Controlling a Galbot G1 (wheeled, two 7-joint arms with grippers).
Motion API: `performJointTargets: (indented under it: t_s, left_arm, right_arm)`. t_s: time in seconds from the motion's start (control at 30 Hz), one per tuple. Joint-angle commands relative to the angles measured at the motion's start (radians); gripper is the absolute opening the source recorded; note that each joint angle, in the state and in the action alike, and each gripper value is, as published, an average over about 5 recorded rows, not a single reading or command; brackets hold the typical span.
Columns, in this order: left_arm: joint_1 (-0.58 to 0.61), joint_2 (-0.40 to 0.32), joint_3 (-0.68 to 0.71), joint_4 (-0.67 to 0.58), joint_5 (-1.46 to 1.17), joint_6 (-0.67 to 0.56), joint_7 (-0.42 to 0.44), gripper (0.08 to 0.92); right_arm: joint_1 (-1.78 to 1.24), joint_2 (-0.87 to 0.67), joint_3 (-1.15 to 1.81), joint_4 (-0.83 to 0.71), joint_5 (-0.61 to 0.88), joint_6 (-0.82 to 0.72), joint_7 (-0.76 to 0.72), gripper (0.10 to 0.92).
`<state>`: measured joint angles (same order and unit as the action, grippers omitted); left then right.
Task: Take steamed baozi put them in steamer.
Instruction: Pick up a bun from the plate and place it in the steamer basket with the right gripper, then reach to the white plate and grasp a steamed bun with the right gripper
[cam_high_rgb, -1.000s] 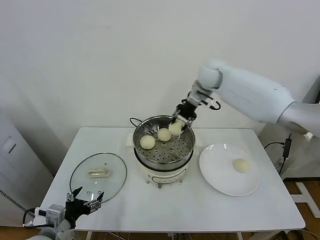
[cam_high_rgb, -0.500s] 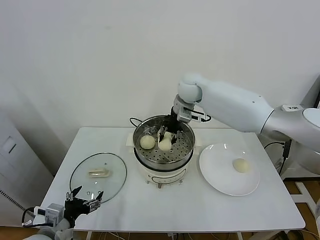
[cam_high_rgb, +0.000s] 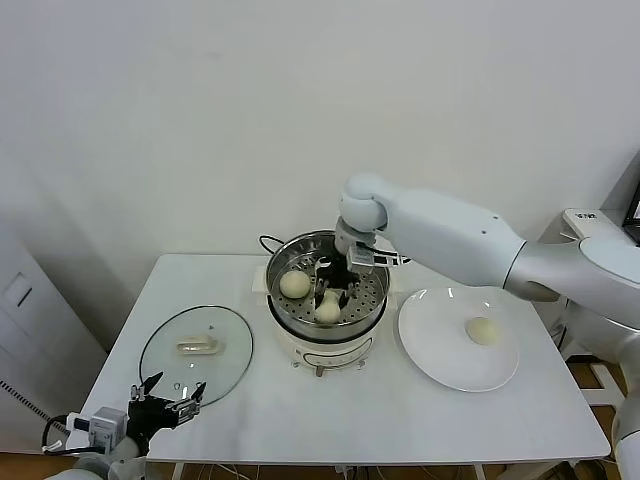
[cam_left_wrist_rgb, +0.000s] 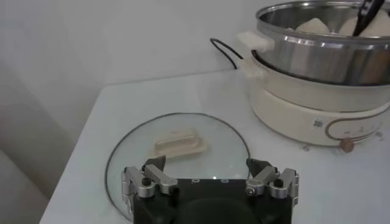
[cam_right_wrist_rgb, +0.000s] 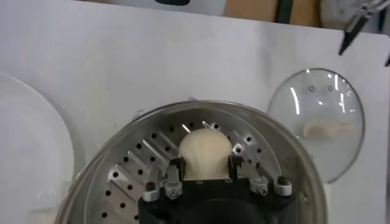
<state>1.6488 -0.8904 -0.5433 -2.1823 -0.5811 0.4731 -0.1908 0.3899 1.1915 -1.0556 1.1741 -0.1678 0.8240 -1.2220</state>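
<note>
The right hand (cam_high_rgb: 330, 290) grips a baozi (cam_right_wrist_rgb: 205, 153) low inside the steamer (cam_high_rgb: 372, 296), placing it beside another. The left hand (cam_left_wrist_rgb: 210, 180) idles wide open above the tabletop (cam_high_rgb: 300, 410).

right arm (cam_high_rgb: 450, 232): glossy white rounded shell, grey forearm | tools: black, silver screw-fastened finger links

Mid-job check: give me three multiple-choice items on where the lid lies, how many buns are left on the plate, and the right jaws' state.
1. The round glass lid lies:
A. on the white table, on the robot's left of the shiny steel steamer
B. on the steamer
C. on the plate

2. Cream-white buns on the flat white plate:
A. none
B. one
C. three

3. The right gripper:
A. open over the plate
B. shut on a bun inside the steamer
C. out of view

Answers: A, the lid rests flat on the tabletop; B, one bun; B, jaws flank it.
</note>
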Motion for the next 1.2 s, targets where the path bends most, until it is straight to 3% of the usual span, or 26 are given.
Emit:
performJointTargets:
  t_s: [0.03, 0.17, 0.4, 0.6, 0.9, 1.2]
  left_arm:
    - [0.002, -0.001, -0.001, 0.000, 0.000, -0.002, 0.001, 0.823]
    - [0.002, 0.001, -0.001, 0.000, 0.000, -0.002, 0.001, 0.823]
    - [0.003, 0.004, -0.001, -0.001, 0.000, -0.002, 0.001, 0.823]
    - [0.011, 0.007, -0.005, -0.007, 0.002, -0.002, 0.002, 0.823]
    - [0.014, 0.008, -0.007, -0.018, 0.004, 0.001, 0.001, 0.823]
    - [0.015, 0.006, -0.007, -0.023, 0.005, 0.001, 0.001, 0.823]
  right_arm:
    - [-0.049, 0.005, 0.021, 0.011, -0.080, 0.049, 0.006, 0.450]
    - [-0.043, 0.000, 0.026, 0.011, -0.081, 0.049, 0.008, 0.477]
    - [-0.020, -0.003, 0.063, -0.013, -0.067, 0.038, 0.031, 0.671]
    - [0.048, -0.042, 0.092, -0.089, 0.023, -0.071, 0.020, 0.808]
    - [0.176, -0.196, 0.018, -0.244, 0.197, -0.356, -0.077, 0.823]
    - [0.208, -0.387, -0.160, -0.283, 0.337, -0.593, -0.112, 0.823]
